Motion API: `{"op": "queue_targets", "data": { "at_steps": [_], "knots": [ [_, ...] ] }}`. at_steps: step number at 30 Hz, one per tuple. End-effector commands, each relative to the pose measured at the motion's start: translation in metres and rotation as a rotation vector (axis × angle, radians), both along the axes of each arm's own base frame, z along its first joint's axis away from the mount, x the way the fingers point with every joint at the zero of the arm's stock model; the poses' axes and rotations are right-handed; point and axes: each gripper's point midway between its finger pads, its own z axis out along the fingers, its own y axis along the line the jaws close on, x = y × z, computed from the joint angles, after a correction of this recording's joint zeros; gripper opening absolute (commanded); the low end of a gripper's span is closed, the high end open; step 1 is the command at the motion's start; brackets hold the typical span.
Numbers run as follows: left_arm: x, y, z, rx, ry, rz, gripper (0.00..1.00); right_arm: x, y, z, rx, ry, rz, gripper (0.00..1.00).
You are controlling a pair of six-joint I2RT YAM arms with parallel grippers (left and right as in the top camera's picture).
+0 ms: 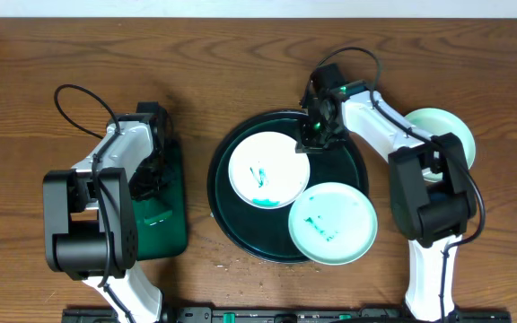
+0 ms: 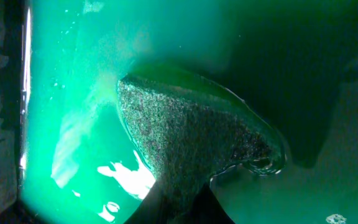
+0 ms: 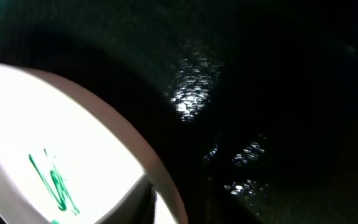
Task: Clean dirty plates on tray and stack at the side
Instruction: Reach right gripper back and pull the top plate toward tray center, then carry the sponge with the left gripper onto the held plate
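White plate [image 1: 267, 169], round, shallow, green-smeared, lies flat just left of the right hand [image 1: 316, 135], whose grip is unclear; left hand [image 1: 153, 172], closed, over the glossy rectangular tray [image 1: 170, 226].

A green-smeared white plate [image 1: 267, 169] lies flat in the tray [image 1: 245, 229] before me. A smeared mint plate [image 1: 333, 224] overhangs its rim. A second mint plate [image 1: 431, 121] sits outside, at my right.

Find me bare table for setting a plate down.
Bare table beyond the round tray, and far left past the rectangular tray. Crowded: the round tray, with white plate, mint plate and right gripper; another mint plate lies right.
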Motion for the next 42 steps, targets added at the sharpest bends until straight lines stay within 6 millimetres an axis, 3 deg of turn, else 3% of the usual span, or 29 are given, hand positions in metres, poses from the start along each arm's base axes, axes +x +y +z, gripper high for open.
{"op": "queue_targets", "data": {
  "at_steps": [1, 9, 13, 17, 20, 23, 30, 33, 37, 42],
  "knots": [
    [-0.004, -0.008, -0.008, -0.048, 0.023, 0.007, 0.1, -0.028, 0.007, -0.047, -0.039, 0.125, 0.022, 0.01],
    [-0.004, -0.008, -0.008, -0.048, 0.023, 0.007, 0.09, -0.029, 0.008, -0.048, -0.044, 0.125, 0.026, 0.01],
    [-0.005, -0.01, -0.008, -0.063, 0.027, 0.005, 0.07, -0.023, -0.004, -0.047, -0.116, 0.087, 0.021, 0.01],
    [-0.005, -0.015, -0.009, -0.097, 0.03, -0.007, 0.07, -0.016, -0.02, -0.031, -0.212, 0.022, 0.013, 0.01],
    [-0.004, -0.016, -0.008, -0.108, 0.033, -0.044, 0.07, -0.009, -0.026, -0.004, -0.233, -0.047, 0.03, 0.01],
    [0.001, -0.023, 0.002, -0.148, -0.011, -0.06, 0.07, -0.007, -0.029, 0.023, -0.238, -0.105, 0.04, 0.01],
    [0.016, -0.037, 0.045, -0.204, -0.171, -0.123, 0.07, -0.007, -0.029, 0.03, -0.259, -0.136, 0.077, 0.01],
    [0.021, -0.05, 0.069, -0.212, -0.253, -0.172, 0.08, -0.008, -0.027, 0.03, -0.271, -0.143, 0.087, 0.01],
    [0.03, -0.095, 0.095, -0.338, -0.367, -0.266, 0.07, -0.01, -0.024, 0.03, -0.281, -0.15, 0.1, 0.01],
    [0.038, -0.147, 0.1, -0.423, -0.426, -0.356, 0.07, -0.015, -0.023, 0.029, -0.286, -0.133, 0.099, 0.01]
  ]
}}
